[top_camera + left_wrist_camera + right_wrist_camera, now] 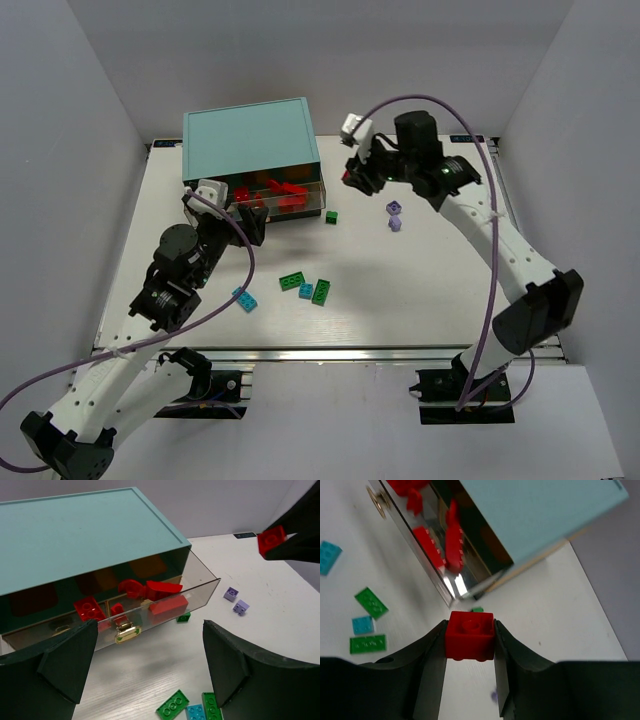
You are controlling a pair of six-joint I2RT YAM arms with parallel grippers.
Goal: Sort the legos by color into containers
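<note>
One red lego (469, 636): clenched in my right tool (470, 630), right of the open drawer (201, 592).
Left tool (149, 628): released, facing that drawer.

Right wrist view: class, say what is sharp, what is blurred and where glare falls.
Right wrist view: the small red square brick clamped between the jaws is fairly sharp; the translucent brown drawer behind is soft, with white glare on its front wall.

A light teal cabinet (250, 138) with a brownish see-through drawer (200, 592) of red bricks (167, 604) sits on the white desk (420, 300) — with green bricks (293, 283), cyan bricks (245, 299) and lavender pieces (394, 209) on that white — while the black right tool (470, 645) carries one red brick (470, 632).
</note>
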